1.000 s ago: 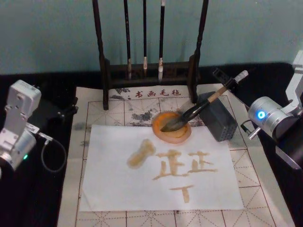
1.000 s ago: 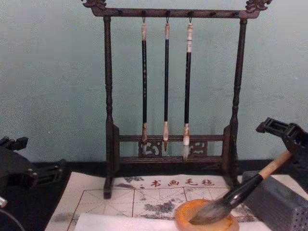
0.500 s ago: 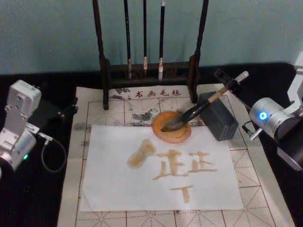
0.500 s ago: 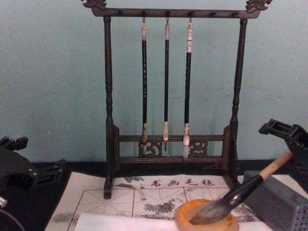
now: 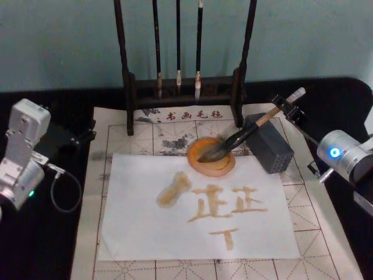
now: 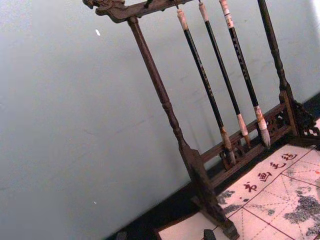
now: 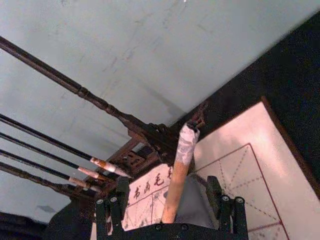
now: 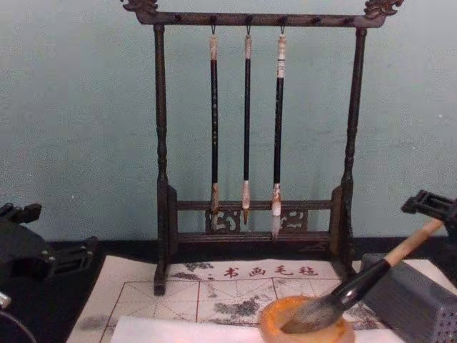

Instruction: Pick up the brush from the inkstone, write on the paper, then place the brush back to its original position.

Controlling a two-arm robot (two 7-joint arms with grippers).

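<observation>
The brush (image 5: 245, 135) lies tilted, its bristle tuft in the orange-brown inkstone (image 5: 201, 166) and its handle leaning on the grey block. Below them lies the white paper (image 5: 140, 221), marked with brownish characters. My right gripper (image 5: 287, 108) is at the handle's pale upper end and is open; in the right wrist view the brush (image 7: 180, 165) runs between the two fingers (image 7: 115, 205) with a gap on each side. The chest view has the brush (image 8: 364, 282) rising out of the inkstone (image 8: 271, 314) toward the right gripper (image 8: 432, 207). My left gripper (image 5: 73, 137) is parked, open, at the mat's left edge.
A dark wooden rack (image 5: 178, 87) with three thin hanging brushes stands behind the inkstone. The grey perforated block (image 5: 271, 149) sits right of the inkstone. A gridded felt mat (image 5: 315, 233) lies under everything on the black table.
My right gripper has drawn back to the right along the handle toward its end. The brush stays in the inkstone. The left arm has not moved.
</observation>
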